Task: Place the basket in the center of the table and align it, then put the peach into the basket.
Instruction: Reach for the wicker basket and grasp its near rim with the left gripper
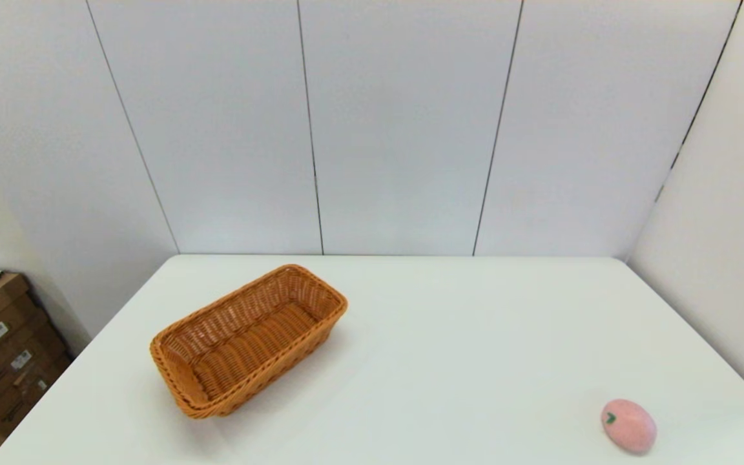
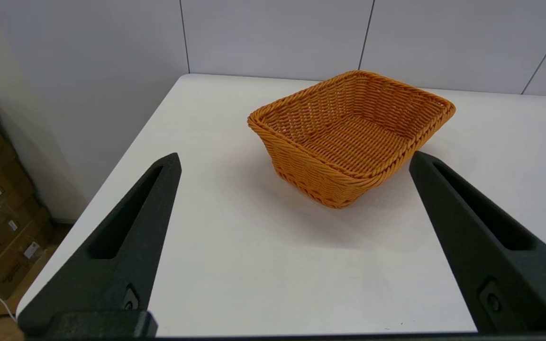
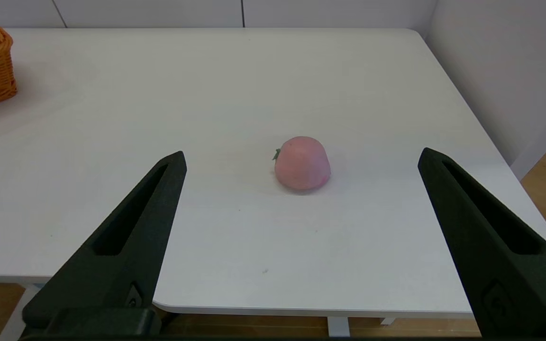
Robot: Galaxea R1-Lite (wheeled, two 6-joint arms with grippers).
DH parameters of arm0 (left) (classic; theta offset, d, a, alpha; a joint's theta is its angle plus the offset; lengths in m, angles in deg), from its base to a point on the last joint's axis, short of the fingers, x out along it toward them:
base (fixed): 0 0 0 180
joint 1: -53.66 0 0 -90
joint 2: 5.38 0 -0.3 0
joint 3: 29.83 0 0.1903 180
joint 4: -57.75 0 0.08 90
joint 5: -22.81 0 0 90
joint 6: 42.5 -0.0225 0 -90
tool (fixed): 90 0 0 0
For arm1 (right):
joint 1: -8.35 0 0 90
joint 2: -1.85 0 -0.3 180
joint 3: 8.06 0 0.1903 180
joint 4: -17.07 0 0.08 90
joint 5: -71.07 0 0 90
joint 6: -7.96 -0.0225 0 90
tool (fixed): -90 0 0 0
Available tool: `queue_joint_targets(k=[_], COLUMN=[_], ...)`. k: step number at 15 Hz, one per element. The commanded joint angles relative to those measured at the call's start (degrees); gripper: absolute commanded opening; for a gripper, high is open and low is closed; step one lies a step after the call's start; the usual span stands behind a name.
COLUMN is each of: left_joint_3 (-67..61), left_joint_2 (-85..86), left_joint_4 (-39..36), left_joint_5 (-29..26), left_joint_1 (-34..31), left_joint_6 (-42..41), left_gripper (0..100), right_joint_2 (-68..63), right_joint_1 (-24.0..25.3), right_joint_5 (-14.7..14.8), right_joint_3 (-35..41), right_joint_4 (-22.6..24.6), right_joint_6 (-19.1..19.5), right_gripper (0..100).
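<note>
Both arms hang back off the surface, left gripper spread facing the wicker basket, right gripper spread facing the peach.

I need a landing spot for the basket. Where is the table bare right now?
The widest bare stretch of the table lies between the basket on the robot's left and the peach at the near right. The far right is bare too. Nowhere looks crowded; both open claws sit off the near edge.
</note>
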Motion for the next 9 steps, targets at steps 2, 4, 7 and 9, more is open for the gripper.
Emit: queue_joint_targets(k=[2, 4, 7, 9], left_joint_3=[0.02, 0.02, 9.24, 19.70], left_joint_2=[-0.07, -0.07, -3.59, -15.63], left_joint_4=[0.00, 0.00, 2.55, 6.86], left_joint_5=[0.03, 0.12, 0.65, 0.65], left_joint_1=[0.00, 0.00, 0.09, 0.09], left_joint_6=[0.04, -0.14, -0.14, 4.43], left_gripper=[100, 100, 100, 100], right_joint_2=[0.02, 0.02, 0.02, 0.02], right_joint_1=[0.02, 0.02, 0.02, 0.02], right_joint_5=[-0.02, -0.02, -0.02, -0.02], right_joint_3=[0.02, 0.02, 0.02, 0.02], right_joint_4=[0.00, 0.00, -0.08, 0.00], right_joint_6=[-0.02, -0.02, -0.02, -0.02], right_gripper=[100, 100, 100, 100])
